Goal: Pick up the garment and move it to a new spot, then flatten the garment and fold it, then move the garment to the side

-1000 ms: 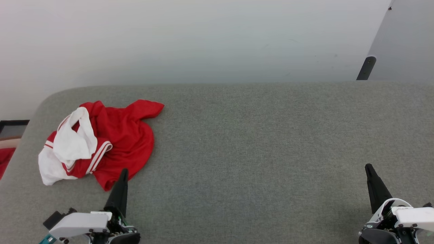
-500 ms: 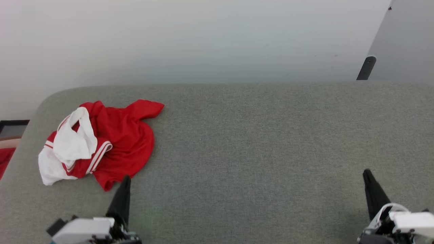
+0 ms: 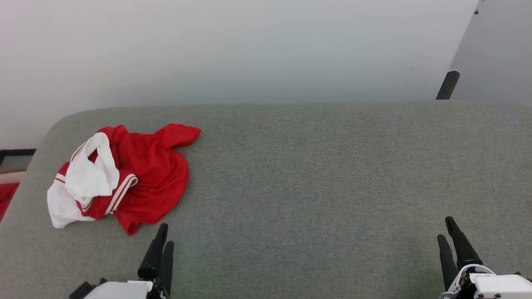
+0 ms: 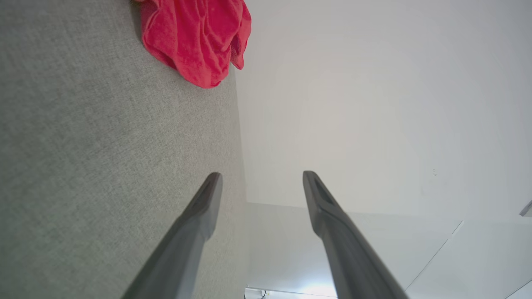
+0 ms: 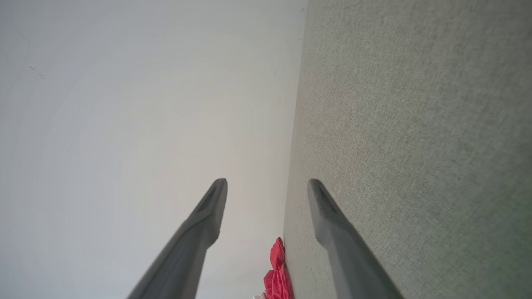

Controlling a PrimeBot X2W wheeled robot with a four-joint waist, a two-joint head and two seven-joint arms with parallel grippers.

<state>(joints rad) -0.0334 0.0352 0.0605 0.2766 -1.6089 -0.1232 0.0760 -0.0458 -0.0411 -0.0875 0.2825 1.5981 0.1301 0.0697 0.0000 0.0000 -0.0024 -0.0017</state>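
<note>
The garment, bright red with white panels and striped trim, lies crumpled at the left end of the grey felt table. In the left wrist view a red fold of the garment shows at the top. A small red bit of the garment shows low in the right wrist view. My left gripper hovers just right of and below the garment's near corner, open with nothing between its fingers. My right gripper is at the lower right, far from the garment, open and holding nothing, fingers spread.
A pale wall rises behind the table's far edge. A dark post stands at the back right. Past the table's left edge sit a dark-framed object and some red cloth. The table's middle and right are bare felt.
Both grippers have gone from shut to open, fingers now parted. Both arms have drawn back toward the bottom of the head view. The garment has not moved.
</note>
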